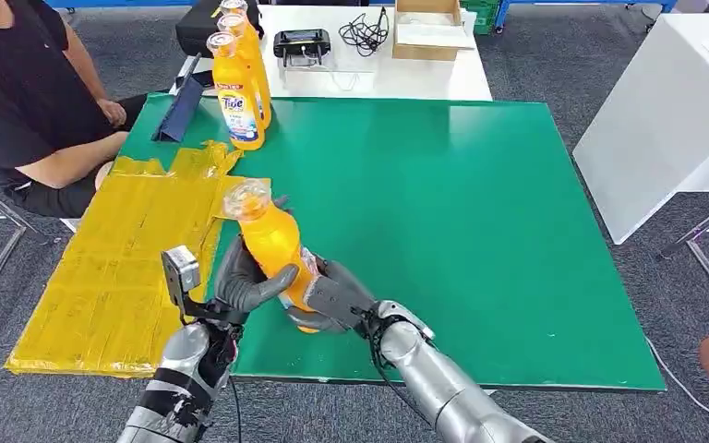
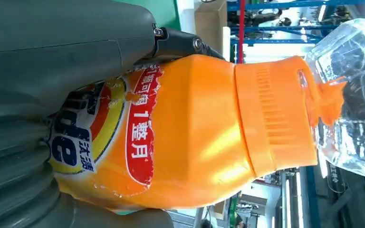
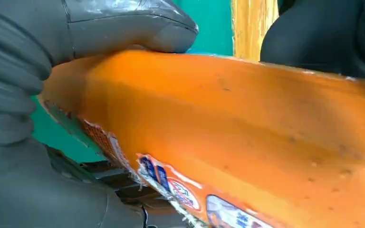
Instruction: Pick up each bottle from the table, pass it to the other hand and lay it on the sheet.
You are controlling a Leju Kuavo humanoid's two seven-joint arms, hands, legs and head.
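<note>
Nearby, three bottles (image 1: pixel 240 78) upright, person (image 1: pixel 28 92) beside sheet (image 1: pixel 120 268), both hands' fingers (image 1: pixel 257 284) gripping held bottle (image 1: pixel 277 249).

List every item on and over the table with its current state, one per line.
Held bottle: in the air, tilted, gripped by both hands, cap on.
Left hand: wrapped around the bottle.
Right hand: holding its lower end.
Three standing bottles: upright on the green mat.
Yellow sheet: flat, bare.

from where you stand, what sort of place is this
Probably a lab or workshop set up for robot trials, not a home. A green mat covers the work table, a taped yellow sheet lies beside it, a white table behind holds cables and a small device, and blue metal racking stands beyond.
</note>
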